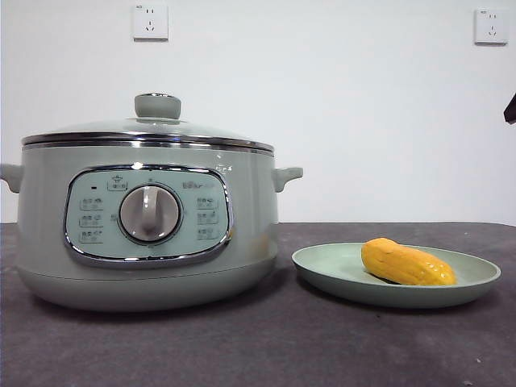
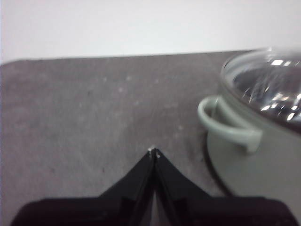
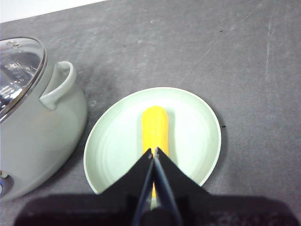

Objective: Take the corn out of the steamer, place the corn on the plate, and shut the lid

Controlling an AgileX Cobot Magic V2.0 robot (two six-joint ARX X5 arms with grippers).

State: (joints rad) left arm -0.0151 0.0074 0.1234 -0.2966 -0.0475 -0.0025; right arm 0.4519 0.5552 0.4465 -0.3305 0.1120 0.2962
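Observation:
The yellow corn [image 1: 407,263] lies on the pale green plate [image 1: 322,266] at the right of the table. To its left stands the sage-green steamer [image 1: 145,234] with the glass lid [image 1: 145,127] seated on its rim, knob up. My right gripper [image 3: 154,151] hovers shut above the plate [image 3: 197,136], over the corn [image 3: 155,125], holding nothing. Off the steamer's outer side, my left gripper [image 2: 153,151] is shut and empty above the bare table, near the steamer's handle [image 2: 225,123]. The lid [image 2: 270,82] shows there too.
The dark grey table [image 1: 266,347] runs to a white wall with two sockets [image 1: 151,22]. A black arm tip [image 1: 510,109] shows at the right edge of the front view.

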